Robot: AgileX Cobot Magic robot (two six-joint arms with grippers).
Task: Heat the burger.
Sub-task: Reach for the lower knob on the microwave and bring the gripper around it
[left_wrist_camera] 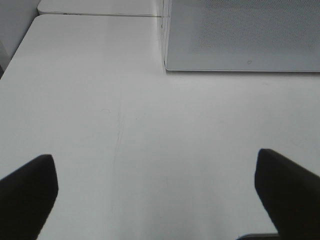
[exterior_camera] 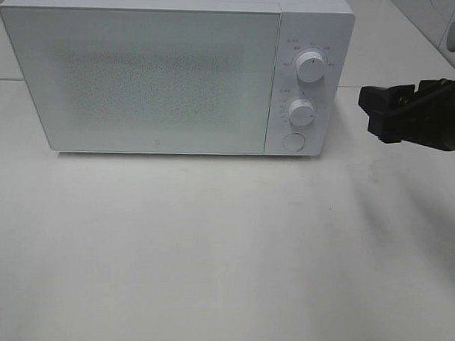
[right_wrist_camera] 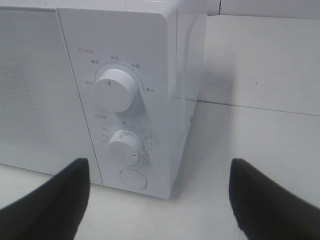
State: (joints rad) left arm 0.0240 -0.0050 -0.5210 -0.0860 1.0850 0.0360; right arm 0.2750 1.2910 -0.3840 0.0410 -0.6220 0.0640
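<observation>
A white microwave [exterior_camera: 141, 70] fills the upper half of my overhead view, its speckled door [exterior_camera: 141, 85] shut. On the control panel at the door's right I see an upper knob [exterior_camera: 312, 69], a lower knob [exterior_camera: 300, 111] beneath it and a round button [exterior_camera: 293, 140] lowest. The microwave stands on a white table [exterior_camera: 210, 252] that spreads across the lower frame.

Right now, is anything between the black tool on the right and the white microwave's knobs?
No. In the exterior high view only bare white tabletop lies between the black right tool and the round white knobs of the white microwave.
</observation>
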